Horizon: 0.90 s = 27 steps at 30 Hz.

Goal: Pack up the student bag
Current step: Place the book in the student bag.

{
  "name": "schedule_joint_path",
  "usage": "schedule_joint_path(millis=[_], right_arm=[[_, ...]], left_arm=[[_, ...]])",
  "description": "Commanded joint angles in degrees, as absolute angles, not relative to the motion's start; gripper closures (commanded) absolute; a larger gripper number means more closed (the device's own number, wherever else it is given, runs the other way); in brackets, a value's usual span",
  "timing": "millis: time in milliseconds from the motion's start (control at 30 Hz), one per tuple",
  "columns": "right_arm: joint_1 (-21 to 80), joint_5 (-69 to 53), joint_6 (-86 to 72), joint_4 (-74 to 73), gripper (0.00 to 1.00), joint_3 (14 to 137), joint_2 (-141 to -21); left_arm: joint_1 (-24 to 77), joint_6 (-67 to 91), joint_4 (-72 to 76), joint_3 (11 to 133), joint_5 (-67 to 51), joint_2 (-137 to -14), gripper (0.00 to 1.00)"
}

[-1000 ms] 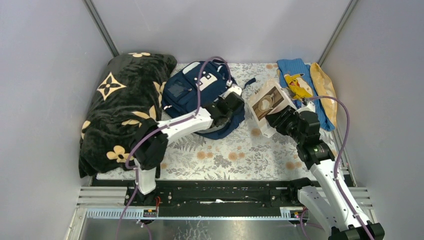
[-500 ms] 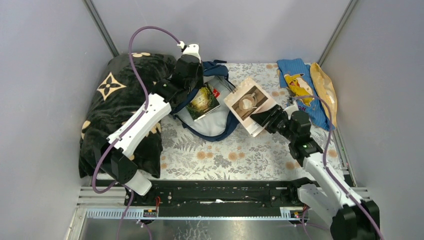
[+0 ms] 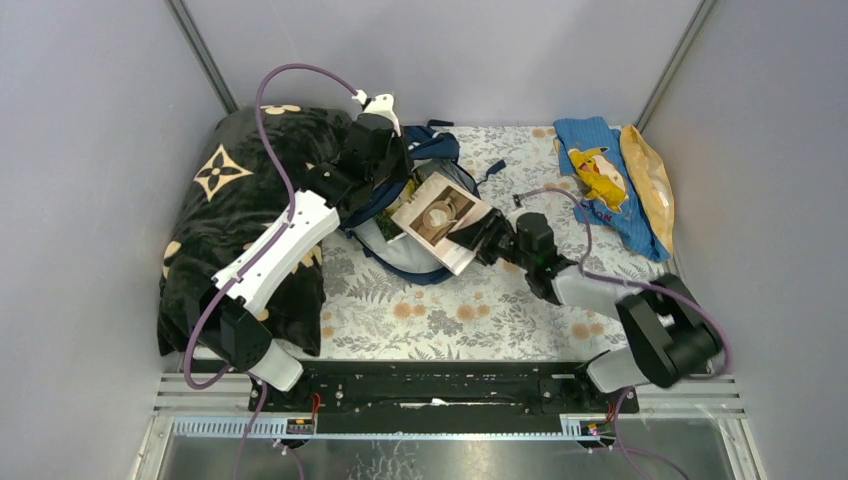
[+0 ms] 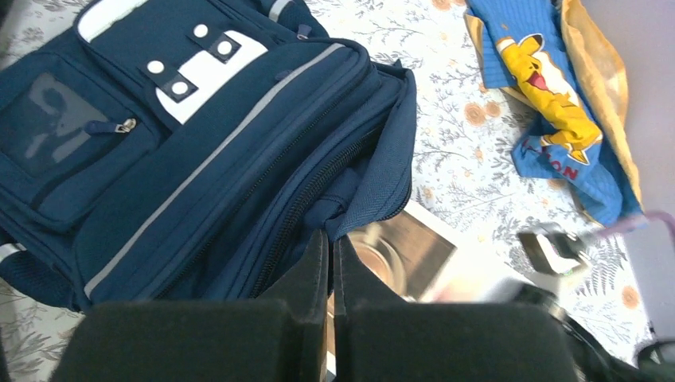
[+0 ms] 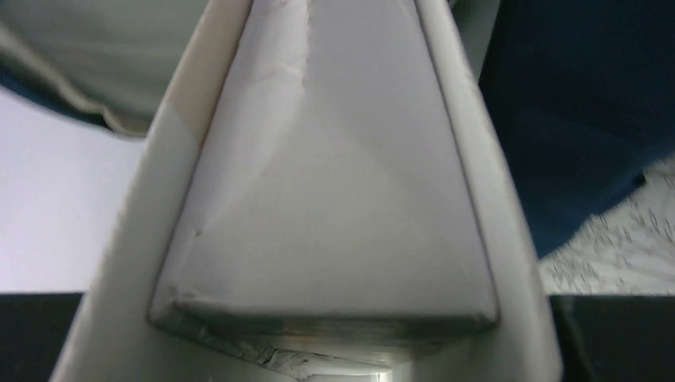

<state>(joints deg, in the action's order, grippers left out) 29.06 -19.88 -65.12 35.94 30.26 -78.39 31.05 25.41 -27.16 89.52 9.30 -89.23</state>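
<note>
The navy student bag (image 3: 440,147) lies at the back middle with its mouth open, showing grey lining (image 3: 415,255). It fills the left wrist view (image 4: 199,143), with white patches and stripes. My left gripper (image 3: 397,183) is shut on the edge of the bag's open flap (image 4: 374,199) and holds it up; its fingers (image 4: 314,263) meet on the fabric. My right gripper (image 3: 480,236) is shut on a white book with a coffee cup picture (image 3: 436,216), which lies tilted across the bag's mouth. The book fills the right wrist view (image 5: 334,183), with the navy fabric to its right (image 5: 573,119).
A black blanket with tan flowers (image 3: 235,220) lies along the left wall under my left arm. A blue cloth with a yellow cartoon figure (image 3: 600,175) and a yellow-orange cloth (image 3: 650,180) lie at the back right. The table has a floral cover (image 3: 480,310).
My right gripper has carried the white book leftward and down onto the bag's open mouth. My left arm lifted the bag's flap up and back within the last second and has since kept hold of the flap.
</note>
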Motion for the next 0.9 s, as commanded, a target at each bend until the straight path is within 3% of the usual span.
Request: schedule_joint_path(millis=[0,367,567,733,867], right_arm=[[31.44,-15.78,-70.42,51.69,0.93,38.33,-88.69],[39.46,-1.69,-75.80,45.22,0.94,63.37,-112.67],[40.06,-2.52,-77.02,41.52,0.89,80.72,-126.25],[39.64,-4.24,-76.96,45.14,0.33,76.20,-124.63],[39.59,-3.52,-74.13,46.16,0.12,67.38,-117.19]], left_arm=[[30.63,28.47,-13.55,88.59,3.03,-82.72,1.00],[30.64,28.47,-3.60,78.29,-7.42,-74.62,1.00],[30.63,32.03,-0.34,73.53,-11.56,-71.12,1.00],[30.59,33.92,-0.96,70.09,-7.58,-68.80,1.00],[30.52,34.90,-1.68,68.62,-2.54,-68.94,1.00]])
